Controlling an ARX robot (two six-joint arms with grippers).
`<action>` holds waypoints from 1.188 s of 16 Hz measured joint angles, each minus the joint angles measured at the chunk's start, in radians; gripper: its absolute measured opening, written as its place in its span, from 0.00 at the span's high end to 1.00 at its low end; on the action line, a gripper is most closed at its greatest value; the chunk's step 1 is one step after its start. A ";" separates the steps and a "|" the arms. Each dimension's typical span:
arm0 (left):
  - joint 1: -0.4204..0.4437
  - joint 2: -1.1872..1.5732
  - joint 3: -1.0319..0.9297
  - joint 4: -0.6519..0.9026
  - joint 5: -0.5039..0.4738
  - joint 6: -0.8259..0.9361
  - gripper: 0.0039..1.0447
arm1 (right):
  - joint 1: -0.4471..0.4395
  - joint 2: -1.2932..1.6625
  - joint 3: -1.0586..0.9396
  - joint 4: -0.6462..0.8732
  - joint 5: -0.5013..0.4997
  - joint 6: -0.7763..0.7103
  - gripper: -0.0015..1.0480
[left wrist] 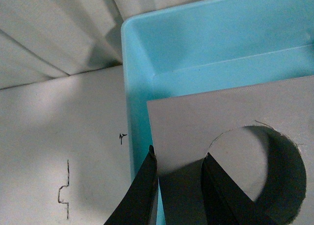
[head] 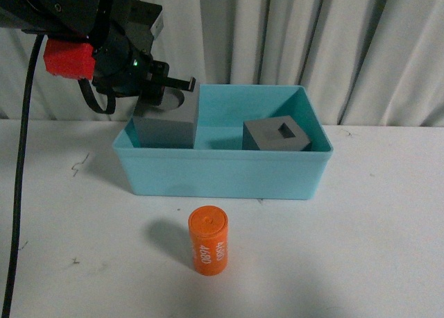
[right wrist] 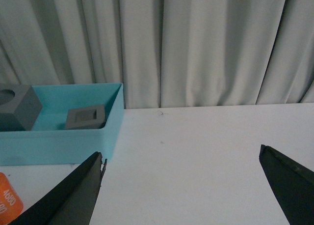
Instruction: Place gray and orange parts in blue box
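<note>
Left gripper [head: 173, 89] is clamped on one wall of the round-recess gray cube [head: 163, 132], hard against the left side of the blue box [head: 222, 173]. The square-recess cube [head: 267, 141] lies inside, and the orange cylinder [head: 208, 240] waits on the table out front. Right gripper [right wrist: 181, 158] is spread wide and empty. The danger, I'd say: released this close, the cube catches the rim and tips out.

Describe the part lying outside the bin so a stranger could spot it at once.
Find the light-blue box on the white table. In front of it, nearer the camera, an orange cylinder stands upright. Unlike the square-holed gray cube and the round-holed gray cube at the box, it is round and bears white numerals.
</note>
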 joint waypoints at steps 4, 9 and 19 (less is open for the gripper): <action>0.013 0.017 0.008 0.006 -0.005 0.000 0.61 | 0.000 0.000 0.000 0.000 0.000 0.000 0.06; 0.023 -0.115 -0.112 -0.011 0.062 -0.079 0.04 | 0.000 0.000 0.000 0.000 0.000 0.000 0.06; -0.015 -1.518 -1.091 -0.507 0.323 -0.668 0.06 | 0.000 0.000 0.000 0.000 0.000 0.000 0.06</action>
